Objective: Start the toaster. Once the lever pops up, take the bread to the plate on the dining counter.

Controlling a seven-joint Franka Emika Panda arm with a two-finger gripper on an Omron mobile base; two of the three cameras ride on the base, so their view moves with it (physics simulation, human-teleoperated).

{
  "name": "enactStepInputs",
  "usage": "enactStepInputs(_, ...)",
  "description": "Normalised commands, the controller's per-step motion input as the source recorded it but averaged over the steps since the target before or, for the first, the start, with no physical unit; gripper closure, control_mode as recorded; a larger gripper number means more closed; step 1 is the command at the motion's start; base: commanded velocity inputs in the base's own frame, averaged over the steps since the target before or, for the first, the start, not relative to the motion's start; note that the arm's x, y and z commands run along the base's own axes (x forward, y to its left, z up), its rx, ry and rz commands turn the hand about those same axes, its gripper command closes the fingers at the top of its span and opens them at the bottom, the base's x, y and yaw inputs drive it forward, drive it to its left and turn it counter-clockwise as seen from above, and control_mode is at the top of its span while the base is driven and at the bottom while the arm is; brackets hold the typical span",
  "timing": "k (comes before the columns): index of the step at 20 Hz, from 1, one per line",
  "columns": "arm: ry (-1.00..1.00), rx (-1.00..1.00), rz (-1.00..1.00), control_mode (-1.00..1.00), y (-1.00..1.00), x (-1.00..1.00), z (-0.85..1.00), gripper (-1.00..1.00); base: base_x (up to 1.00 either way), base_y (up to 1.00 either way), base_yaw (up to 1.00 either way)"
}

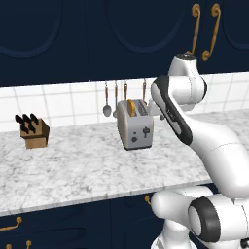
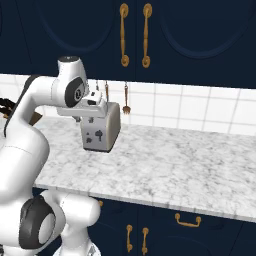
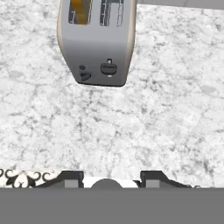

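The silver-grey toaster point(image 1: 134, 125) stands on the marbled counter by the tiled wall. It appears at the top of the hand view as toaster point(image 3: 98, 41). The bread point(image 1: 131, 107) stands in its left slot with the golden top sticking out, and shows as bread point(image 3: 80, 8) in the hand view. The dark lever point(image 3: 109, 68) sits on the narrow face turned toward me, beside a smaller knob. My gripper point(image 3: 112, 177) hovers above the counter in front of that face, clear of the toaster. It is open with nothing between the fingers. The plate and the dining counter are out of view.
A wooden knife block point(image 1: 33, 132) stands at the counter's left. Spoons and other utensils point(image 1: 115, 99) hang on the tiles behind the toaster. Bare marble counter point(image 1: 73, 165) stretches in front up to its edge, with navy cabinets above and below.
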Motion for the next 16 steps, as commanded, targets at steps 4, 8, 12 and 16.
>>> enactStepInputs(4,-0.05,0.0,0.0,-1.0,0.0,0.0,-0.19,-1.0,0.0,0.0,0.0)
enactStepInputs(8,-0.13,0.0,0.0,-1.0,-0.03,0.0,-0.24,-1.0,0.0,0.0,0.0)
enactStepInputs(12,-0.13,0.0,0.0,-1.0,-0.13,0.04,-0.57,-1.0,0.0,0.0,0.0)
enactStepInputs(16,-0.27,0.0,0.0,-1.0,-0.13,0.02,-0.32,-1.0,0.0,0.0,0.0)
